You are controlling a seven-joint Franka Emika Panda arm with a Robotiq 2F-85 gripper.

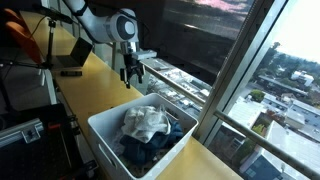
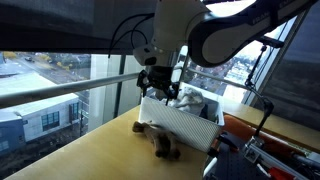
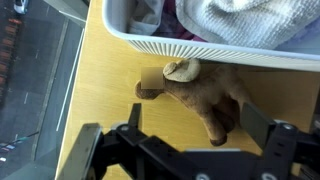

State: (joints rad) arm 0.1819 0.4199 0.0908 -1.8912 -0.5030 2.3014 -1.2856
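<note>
In an exterior view, the gripper (image 1: pixel 132 72) hangs at upper centre over the wooden table (image 1: pixel 100 85), behind the white basket (image 1: pixel 108 130) of clothes (image 1: pixel 148 124). In an exterior view, it hovers at centre above a brown plush toy (image 2: pixel 166 149) lying against the basket. In the wrist view, the jaws stand wide and empty, with the toy at centre on the table, just below the basket wall.

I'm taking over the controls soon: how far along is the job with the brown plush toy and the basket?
Done: the white basket holds a white cloth over dark clothes. In hand: nothing; the tool hangs open above the brown plush toy, which lies on the table right beside the basket's outer wall. Left, probably: gripping the toy, if it belongs inside.
</note>
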